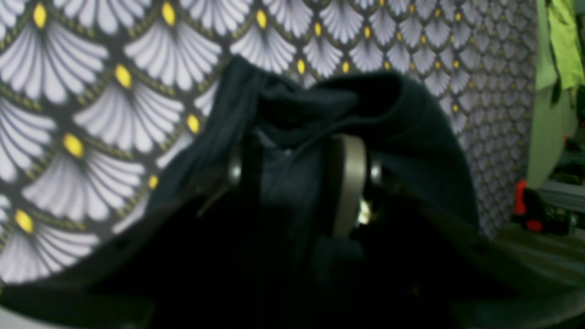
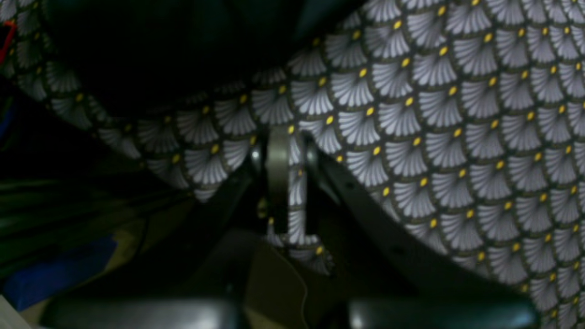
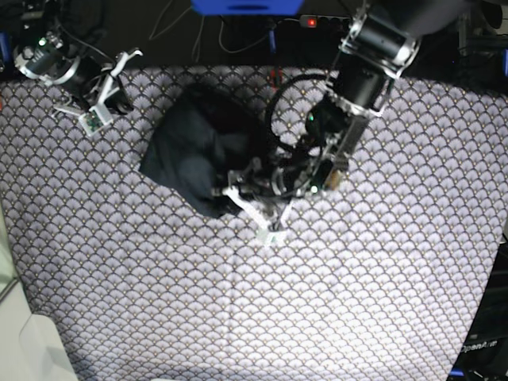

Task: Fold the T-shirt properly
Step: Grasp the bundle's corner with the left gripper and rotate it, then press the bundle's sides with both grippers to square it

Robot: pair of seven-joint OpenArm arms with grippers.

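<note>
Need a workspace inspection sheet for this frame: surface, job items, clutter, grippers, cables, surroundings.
Surface: table covered by grey fan-patterned cloth with yellow dots.
Job's things: dark charcoal cloth T-shirt, bunched in a heap, not folded.
Clutter: nothing seen on the cloth.
Grippers: left gripper part open around T-shirt fabric at the heap's edge; right gripper over the patterned cloth near the table corner, apart from the shirt, shut and empty.
Cables: black cables looping along the left arm.
Surroundings: blue object beyond the far edge.

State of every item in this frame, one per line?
T-shirt: bunched in a heap, not folded, one edge lifted.
Left end effector: part open around fabric of the T-shirt.
Right end effector: shut and empty over the patterned tablecloth, away from the shirt.
</note>
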